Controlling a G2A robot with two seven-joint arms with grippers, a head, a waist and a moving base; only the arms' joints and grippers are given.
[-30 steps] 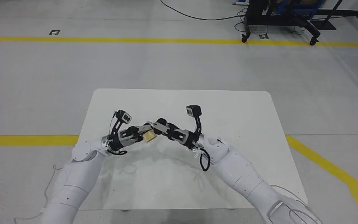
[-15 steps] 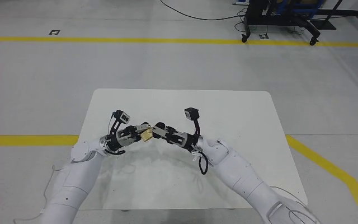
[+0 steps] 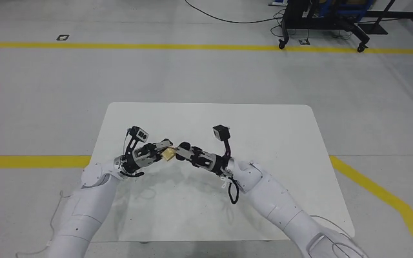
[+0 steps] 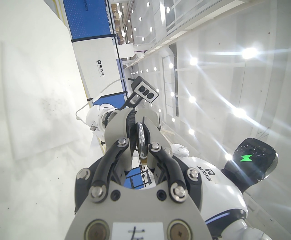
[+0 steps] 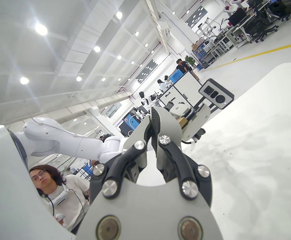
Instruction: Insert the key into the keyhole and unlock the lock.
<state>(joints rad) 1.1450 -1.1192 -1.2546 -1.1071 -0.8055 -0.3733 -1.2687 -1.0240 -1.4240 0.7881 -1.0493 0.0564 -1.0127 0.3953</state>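
A white label (image 4: 137,230) with one dark handwritten character sits on the base plate of the left gripper (image 4: 137,118). Well beyond its fingertips, a white panel (image 4: 100,68) carries a small logo and one short dark word. A blue panel (image 4: 91,18) farther off bears dark lettering along its edge.

The right end effector (image 5: 152,114) has its two fingers pressed together at the tips, and it is not possible to see if something is between them. Just beyond the tips, the left end effector (image 5: 189,118) grips a small brass lock (image 5: 181,122) above the white counter (image 5: 238,159).
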